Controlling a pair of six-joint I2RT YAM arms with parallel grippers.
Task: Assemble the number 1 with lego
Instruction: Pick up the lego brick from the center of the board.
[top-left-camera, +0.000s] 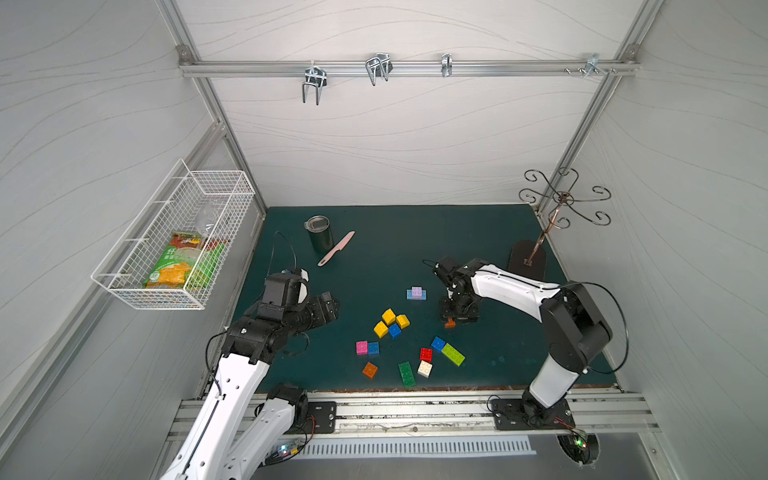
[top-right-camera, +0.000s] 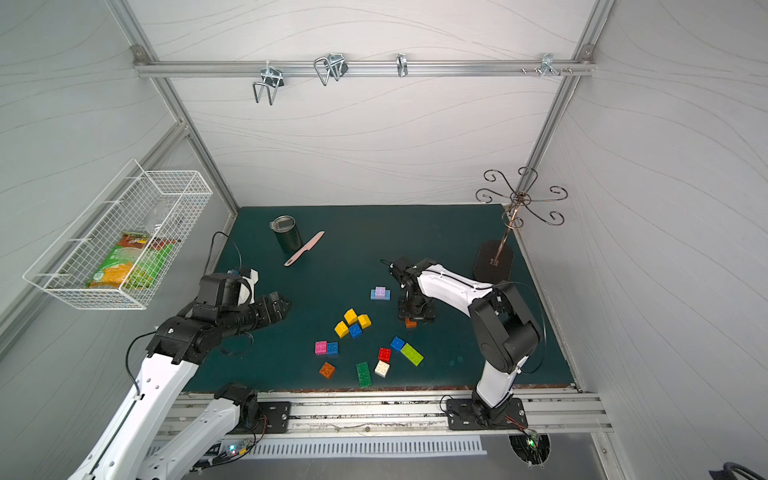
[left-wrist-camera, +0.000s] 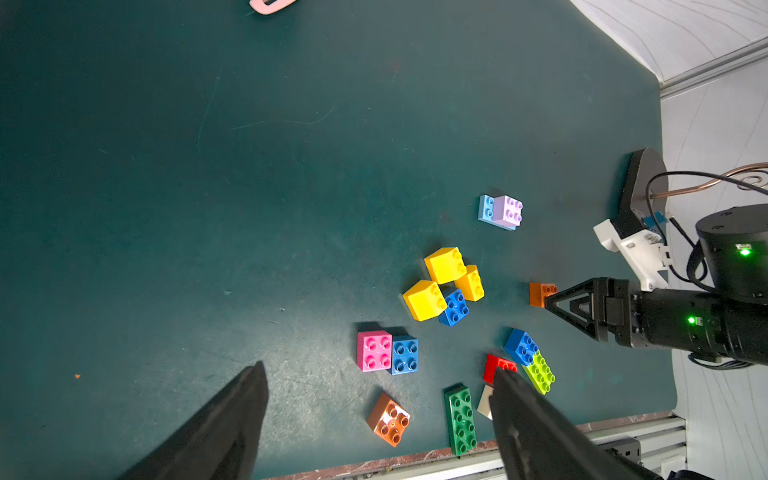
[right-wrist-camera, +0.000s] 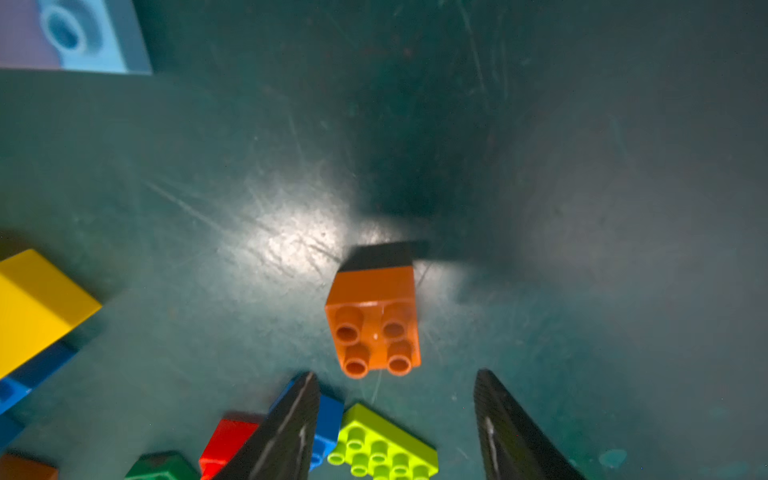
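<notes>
Lego lies scattered on the green table (top-left-camera: 374, 257). A lilac square sits on a light blue long brick (top-left-camera: 416, 293) (left-wrist-camera: 500, 212). Toward the front are three yellow squares with a blue one (top-left-camera: 390, 323), a pink and blue pair (top-left-camera: 367, 348), an orange square (top-left-camera: 370, 369), a green long brick (top-left-camera: 406, 373), and white (top-left-camera: 424, 368), red (top-left-camera: 426, 354), blue (top-left-camera: 438, 343) and lime (top-left-camera: 453, 354) bricks. My right gripper (right-wrist-camera: 395, 373) points down, open, just short of another orange brick (right-wrist-camera: 374, 320) standing upright. My left gripper (left-wrist-camera: 378, 366) hovers open and empty at the left.
A dark metal cup (top-left-camera: 320, 234) and a pink knife (top-left-camera: 336, 248) lie at the back left. A hook stand (top-left-camera: 528, 259) rises at the back right. A wire basket (top-left-camera: 174, 241) hangs on the left wall. The table's front edge (top-left-camera: 415, 390) runs close to the bricks.
</notes>
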